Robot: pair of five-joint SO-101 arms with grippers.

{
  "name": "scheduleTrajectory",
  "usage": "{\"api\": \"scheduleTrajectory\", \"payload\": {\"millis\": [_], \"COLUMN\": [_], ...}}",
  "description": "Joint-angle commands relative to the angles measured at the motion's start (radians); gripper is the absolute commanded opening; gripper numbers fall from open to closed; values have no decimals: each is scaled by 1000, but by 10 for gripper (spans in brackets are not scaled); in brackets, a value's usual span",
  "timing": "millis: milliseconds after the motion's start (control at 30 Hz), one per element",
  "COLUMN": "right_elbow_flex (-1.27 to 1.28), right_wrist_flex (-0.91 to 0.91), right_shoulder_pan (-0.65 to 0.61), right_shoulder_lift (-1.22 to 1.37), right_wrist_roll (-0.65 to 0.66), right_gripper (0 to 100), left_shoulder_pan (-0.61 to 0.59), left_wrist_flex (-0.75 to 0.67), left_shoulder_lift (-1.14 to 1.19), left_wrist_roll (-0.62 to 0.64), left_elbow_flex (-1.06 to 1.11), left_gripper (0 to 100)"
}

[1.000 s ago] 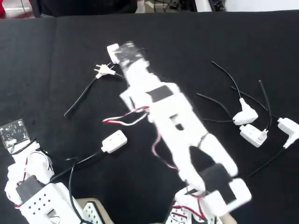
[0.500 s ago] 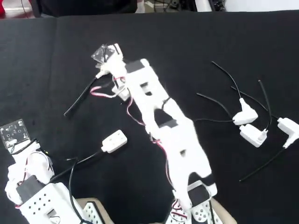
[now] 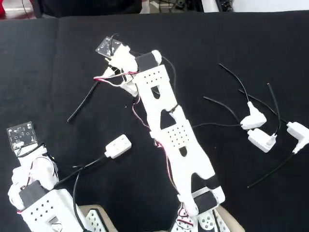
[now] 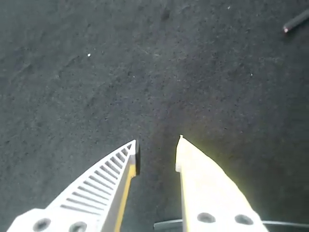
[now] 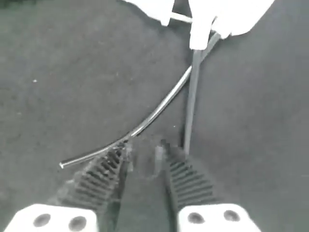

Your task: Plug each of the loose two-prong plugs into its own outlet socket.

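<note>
The right arm [image 3: 166,125] is stretching across the black surface [image 3: 217,38] toward its far left part. In its wrist view, the right pincer [image 5: 144,151] is hanging low over the cloth with its fingers slightly spread and nothing between them. Just ahead of it a white two-prong plug [image 5: 203,24] is lying on the surface. Its thick dark cord [image 5: 190,96] is running back past one fingertip, while a thinner cord [image 5: 145,123] is curving toward the other. In the high view, that thinner cord is trailing away from the pincer toward the left. A white outlet socket [image 3: 118,146] is resting near the middle of the surface, well apart from the plug, with its own black lead running toward the left arm [image 3: 34,191], which is sitting folded at the near left corner. The left pincer [image 4: 157,147] is spread and empty, pointing at bare cloth. Three more white plug and socket pieces [image 3: 260,139] are lying grouped near the right edge.
</note>
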Motion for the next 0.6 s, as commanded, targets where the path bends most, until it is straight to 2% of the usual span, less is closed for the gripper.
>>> {"api": "scheduleTrajectory", "payload": {"millis": [0,133,300,500,567], "right_elbow_flex": [-51,-28,33,35,42], "right_wrist_flex": [31,-55,-196,-178,-166], "right_shoulder_pan": [6,8,37,44,44], "right_shoulder_lift": [-102,-81,36,81,85], "right_wrist_roll": [-14,-18,-17,34,51], "right_gripper": [237,315,314,307,253], "left_shoulder_pan": [7,7,7,10,8], "left_wrist_flex": [-14,-12,-15,-17,-17], "left_shoulder_lift": [-3,-3,-3,-3,-3], "left_wrist_roll": [-9,-9,-11,-11,-11], "left_elbow_flex": [-2,-2,-1,-1,-1], "left_gripper": [141,141,141,141,141]}}
